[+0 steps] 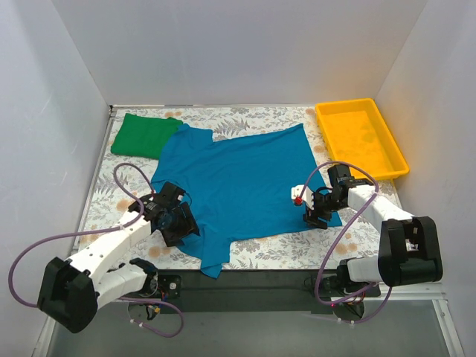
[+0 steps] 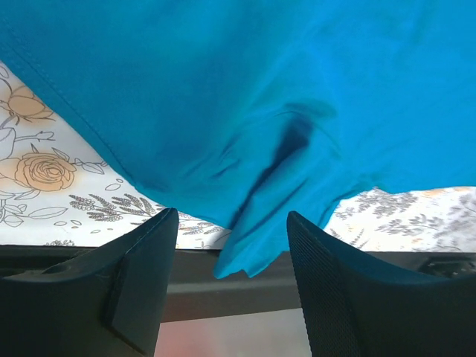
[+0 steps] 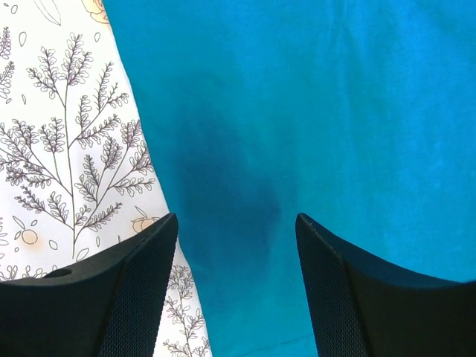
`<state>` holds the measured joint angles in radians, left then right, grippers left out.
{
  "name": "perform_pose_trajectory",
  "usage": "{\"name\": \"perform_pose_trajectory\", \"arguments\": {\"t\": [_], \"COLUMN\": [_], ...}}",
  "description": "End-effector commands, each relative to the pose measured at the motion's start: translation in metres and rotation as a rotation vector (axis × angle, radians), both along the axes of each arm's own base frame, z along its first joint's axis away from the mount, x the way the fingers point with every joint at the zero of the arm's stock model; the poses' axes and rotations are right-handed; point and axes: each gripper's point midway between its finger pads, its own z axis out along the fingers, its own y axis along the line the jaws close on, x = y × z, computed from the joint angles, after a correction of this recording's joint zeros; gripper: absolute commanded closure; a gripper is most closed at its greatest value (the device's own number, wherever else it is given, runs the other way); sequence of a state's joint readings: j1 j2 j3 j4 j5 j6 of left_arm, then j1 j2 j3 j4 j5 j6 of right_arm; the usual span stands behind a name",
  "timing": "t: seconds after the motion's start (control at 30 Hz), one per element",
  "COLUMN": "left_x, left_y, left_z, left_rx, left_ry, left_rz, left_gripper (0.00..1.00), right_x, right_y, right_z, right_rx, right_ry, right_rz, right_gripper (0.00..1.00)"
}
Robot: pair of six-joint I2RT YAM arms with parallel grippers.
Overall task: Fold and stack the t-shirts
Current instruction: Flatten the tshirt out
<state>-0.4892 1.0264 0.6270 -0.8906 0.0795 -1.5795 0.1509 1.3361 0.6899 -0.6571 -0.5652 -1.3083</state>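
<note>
A teal-blue t-shirt [image 1: 238, 182] lies spread flat across the middle of the flowered table; one sleeve hangs over the near edge [image 1: 213, 266]. A bright green t-shirt [image 1: 143, 134] lies folded at the back left. My left gripper [image 1: 178, 223] hovers over the blue shirt's left side, open, the wrinkled sleeve [image 2: 275, 193] below its fingers and nothing between them. My right gripper [image 1: 315, 216] is above the shirt's right hem corner, open, with flat blue cloth [image 3: 297, 149] under the gap and its left finger [image 3: 111, 290] over bare tablecloth.
A yellow plastic tray [image 1: 361, 138] stands at the back right corner. White walls close in the left, back and right sides. The table's dark front rail [image 1: 253, 281] runs just below the hanging sleeve.
</note>
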Motion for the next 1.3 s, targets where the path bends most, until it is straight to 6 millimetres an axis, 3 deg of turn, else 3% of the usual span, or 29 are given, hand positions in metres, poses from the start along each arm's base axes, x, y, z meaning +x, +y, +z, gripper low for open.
{"name": "perform_pose_trajectory", "arguments": {"t": [0.0, 0.23, 0.43, 0.8, 1.0, 1.27], "left_x": [0.002, -0.004, -0.014, -0.034, -0.038, -0.045], "left_y": [0.001, 0.0, 0.002, 0.002, 0.004, 0.0], "left_z": [-0.002, -0.018, -0.028, -0.044, -0.051, -0.06], "left_rx": [0.059, 0.17, 0.246, 0.324, 0.357, 0.356], "left_ry": [-0.003, 0.02, 0.05, 0.103, 0.117, 0.148], "left_rz": [0.007, -0.015, -0.026, -0.052, -0.062, -0.093], "left_gripper": [0.41, 0.45, 0.56, 0.57, 0.63, 0.82], "right_x": [-0.004, -0.005, -0.004, -0.008, -0.011, -0.015], "right_y": [0.003, 0.002, 0.0, 0.002, 0.002, -0.004], "right_z": [0.003, 0.0, 0.002, 0.001, -0.001, -0.006], "right_rx": [0.026, 0.017, 0.008, 0.018, 0.02, -0.01], "right_ry": [0.013, 0.023, 0.009, 0.013, 0.014, -0.011], "right_rz": [0.005, 0.001, 0.001, 0.007, 0.009, 0.037], "right_gripper": [0.3, 0.31, 0.32, 0.32, 0.33, 0.35]}}
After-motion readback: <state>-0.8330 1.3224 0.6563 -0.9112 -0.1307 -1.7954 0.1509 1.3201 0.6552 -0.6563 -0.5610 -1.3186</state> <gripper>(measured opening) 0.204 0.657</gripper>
